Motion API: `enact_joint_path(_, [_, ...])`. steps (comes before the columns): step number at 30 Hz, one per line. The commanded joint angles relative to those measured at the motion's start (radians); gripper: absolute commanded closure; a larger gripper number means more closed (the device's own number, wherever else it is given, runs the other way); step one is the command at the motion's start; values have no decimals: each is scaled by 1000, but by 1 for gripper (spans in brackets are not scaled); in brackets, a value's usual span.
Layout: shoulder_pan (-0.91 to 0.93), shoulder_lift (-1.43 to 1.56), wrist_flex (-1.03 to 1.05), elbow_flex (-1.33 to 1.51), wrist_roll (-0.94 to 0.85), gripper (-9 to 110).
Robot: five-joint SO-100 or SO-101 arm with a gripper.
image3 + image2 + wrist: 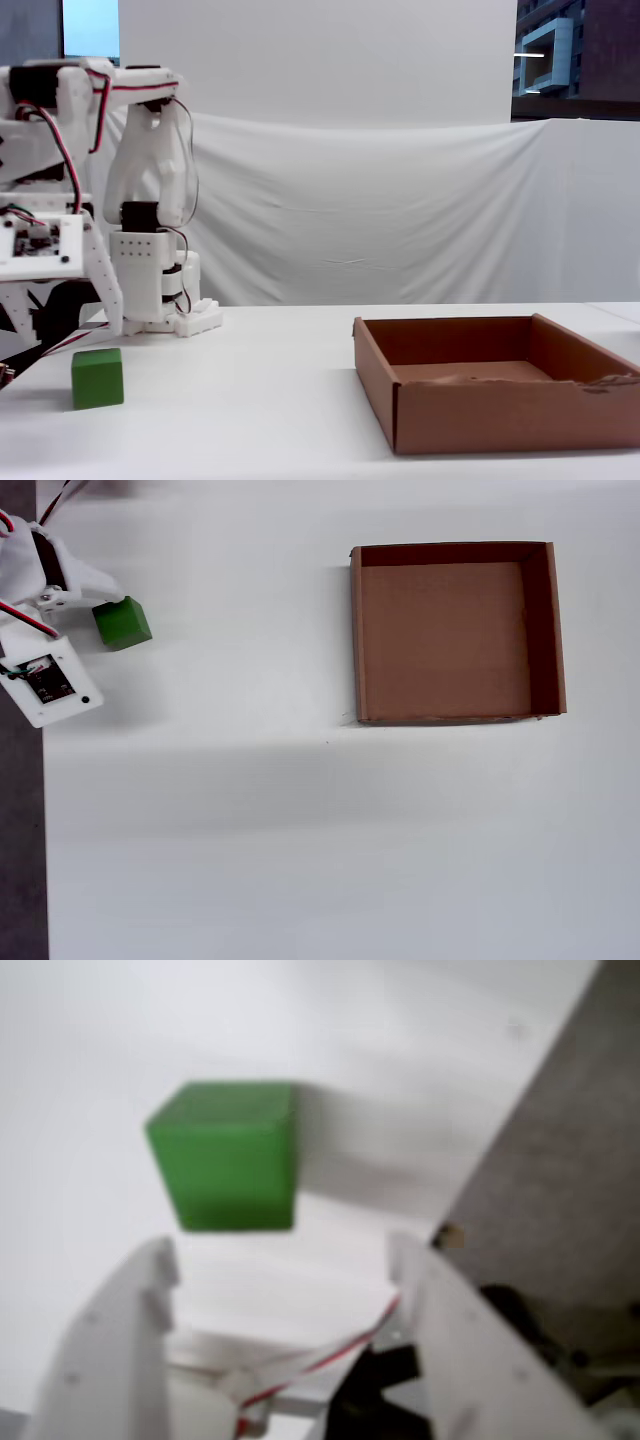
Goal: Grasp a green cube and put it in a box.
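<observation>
The green cube sits on the white table just ahead of my open gripper, nearer the left white finger, and not between the jaws. In the overhead view the cube lies at the far left with the gripper right beside it. In the fixed view the cube rests on the table below and in front of the gripper. The brown cardboard box stands empty at the upper right, far from the cube; the fixed view shows it low at the right.
The table's left edge runs close to the cube, with a grey strip beyond it; this also shows grey in the wrist view. The arm's white base stands behind the cube. A white cloth backdrop hangs behind.
</observation>
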Motion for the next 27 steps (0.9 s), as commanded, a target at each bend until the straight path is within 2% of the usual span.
enact_joint_path(1, [-28, -12, -40, -51, -12, 72])
enact_joint_path(19, [-95, -54, -187, 51, -15, 72])
enact_joint_path(27, [-110, -57, -190, 58, -11, 72])
